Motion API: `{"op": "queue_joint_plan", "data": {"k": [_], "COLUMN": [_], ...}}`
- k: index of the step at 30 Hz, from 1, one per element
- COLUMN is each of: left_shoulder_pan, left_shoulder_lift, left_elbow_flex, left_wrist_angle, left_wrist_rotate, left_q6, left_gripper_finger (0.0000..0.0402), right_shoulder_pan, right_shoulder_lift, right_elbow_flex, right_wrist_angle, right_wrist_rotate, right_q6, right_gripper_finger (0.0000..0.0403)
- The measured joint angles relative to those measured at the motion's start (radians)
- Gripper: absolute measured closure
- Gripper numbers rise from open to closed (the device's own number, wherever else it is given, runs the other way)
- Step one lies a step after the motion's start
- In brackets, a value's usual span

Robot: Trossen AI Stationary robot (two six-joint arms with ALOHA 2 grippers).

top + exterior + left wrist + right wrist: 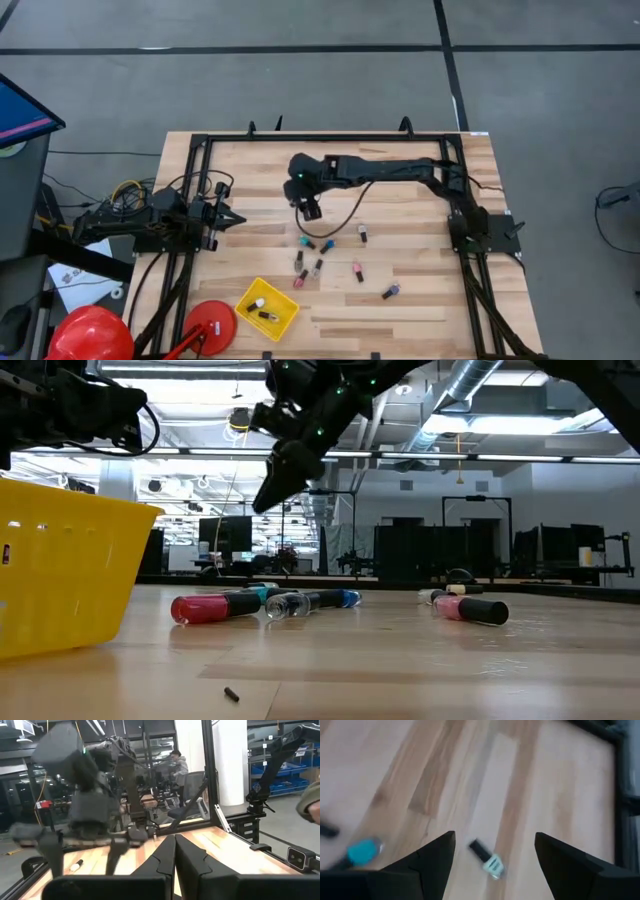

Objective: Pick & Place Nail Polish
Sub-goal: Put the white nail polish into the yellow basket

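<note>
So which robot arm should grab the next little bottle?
Probably the right one. Its right gripper hangs open just above the loose nail polish bottles, with a pale green bottle between its fingers' view. The left gripper waits shut at the table's left side, farther away.

Right wrist view: teal bottle point(364, 851) blurred, a dark cap point(327, 829) cut by the edge. High view: basket point(284, 318) contents too small to identify.
</note>
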Motion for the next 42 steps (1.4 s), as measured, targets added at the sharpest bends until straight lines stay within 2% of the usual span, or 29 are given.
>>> {"op": "queue_joint_plan", "data": {"k": [2, 8, 10, 14, 16, 18, 22, 28, 39, 42], "left_shoulder_pan": [0.0, 0.0, 0.0, 0.0, 0.0, 0.0, 0.0, 0.0, 0.0, 0.0], "left_shoulder_lift": [0.0, 0.0, 0.0, 0.0, 0.0, 0.0, 0.0, 0.0, 0.0, 0.0], "left_elbow_flex": [0.0, 0.0, 0.0, 0.0, 0.0, 0.0, 0.0, 0.0, 0.0, 0.0], "left_wrist_angle": [0.0, 0.0, 0.0, 0.0, 0.0, 0.001, 0.009, 0.012, 0.016, 0.016], "left_wrist_rotate": [0.0, 0.0, 0.0, 0.0, 0.0, 0.0, 0.0, 0.0, 0.0, 0.0], "left_q6": [0.0, 0.0, 0.0, 0.0, 0.0, 0.0, 0.0, 0.0, 0.0, 0.0], "left_gripper_finger": [0.0401, 0.0401, 0.0401, 0.0401, 0.0401, 0.0401, 0.0401, 0.0401, 0.0401, 0.0401], "right_shoulder_pan": [-0.014, -0.066, -0.07, -0.07, -0.071, -0.073, -0.072, -0.063, -0.074, -0.074], "right_shoulder_lift": [-0.002, -0.001, 0.026, 0.092, 0.118, 0.169, 0.283, 0.443, 0.465, 0.47], "right_elbow_flex": [0.0, 0.002, 0.007, 0.024, 0.053, 0.118, 0.273, 0.539, 0.517, 0.518], "right_wrist_angle": [-0.011, 0.027, 0.095, 0.108, 0.024, 0.023, -0.101, -0.349, -0.399, -0.39], "right_wrist_rotate": [-0.037, -0.115, -0.126, -0.15, -0.154, -0.154, -0.154, -0.157, -0.133, -0.106], "right_q6": [-0.051, -0.072, -0.072, -0.094, -0.099, -0.109, -0.124, -0.128, -0.126, -0.124], "right_gripper_finger": [0.0137, 0.0138, 0.0138, 0.0138, 0.0138, 0.0139, 0.0139, 0.0139, 0.014, 0.0155]}}
